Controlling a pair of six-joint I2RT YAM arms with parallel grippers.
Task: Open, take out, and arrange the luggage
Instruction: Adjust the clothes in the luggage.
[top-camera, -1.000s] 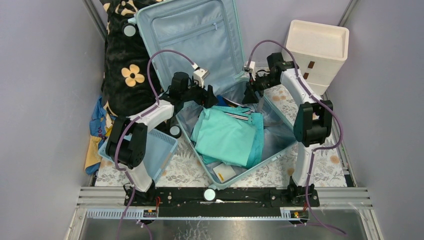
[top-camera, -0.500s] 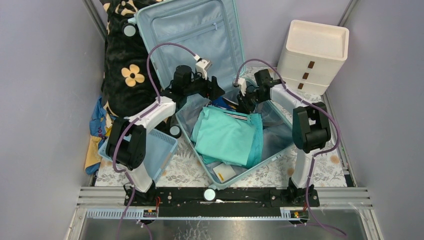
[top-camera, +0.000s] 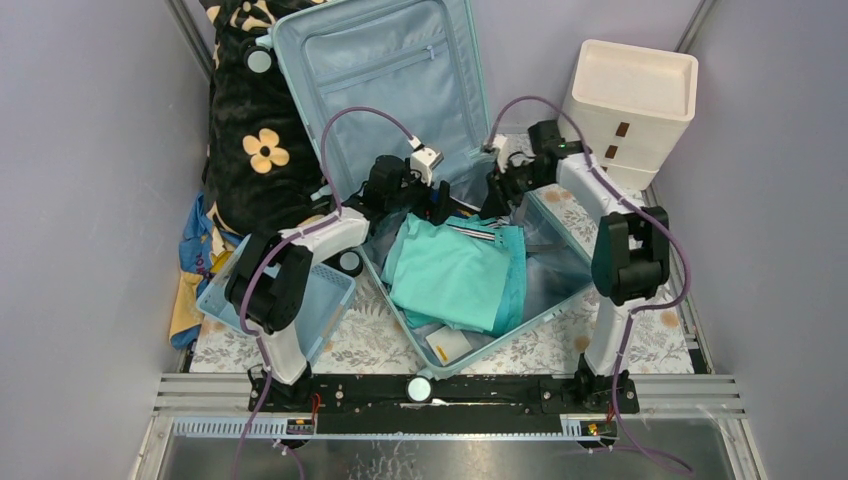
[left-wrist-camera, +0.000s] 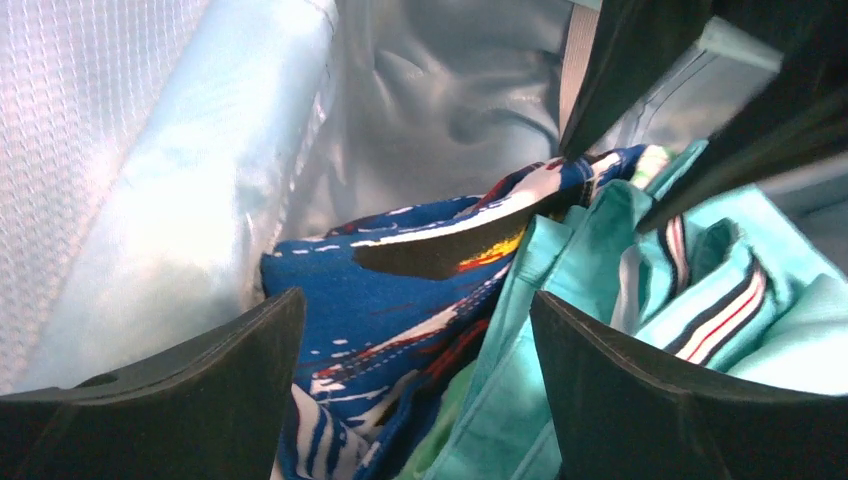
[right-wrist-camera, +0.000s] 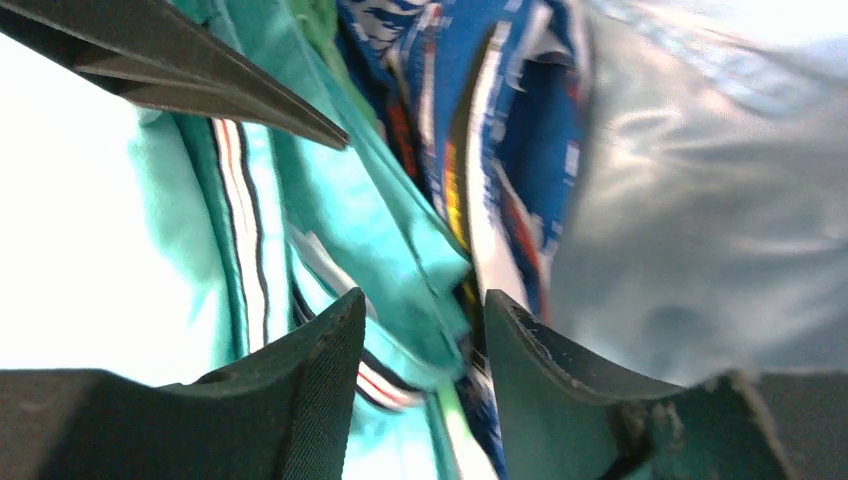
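Observation:
The luggage (top-camera: 556, 288), a pale aqua suitcase, lies open with its lid (top-camera: 380, 70) leaning back. A folded teal garment (top-camera: 450, 270) fills the base, and a blue patterned cloth (left-wrist-camera: 400, 330) is tucked behind it. My left gripper (top-camera: 438, 207) hovers at the rear of the pile. In the left wrist view its jaws (left-wrist-camera: 417, 300) stand wide open astride the blue cloth and the teal edge (left-wrist-camera: 620, 300). My right gripper (top-camera: 495, 200) faces it from the right. Its jaws (right-wrist-camera: 425, 300) are partly open over the teal hem (right-wrist-camera: 400, 250) and blue cloth (right-wrist-camera: 520, 150), without pinching them.
A cream drawer unit (top-camera: 630, 110) stands at the back right. A small blue basket (top-camera: 320, 300) sits left of the suitcase, under the left arm. A black flowered blanket (top-camera: 250, 140) is piled at the back left. A white card (top-camera: 450, 345) lies at the suitcase's near end.
My left gripper has moved right and down to the back of the clothes pile. My right gripper swung inward, then drew back slightly; its jaws narrowed and reopened partway.

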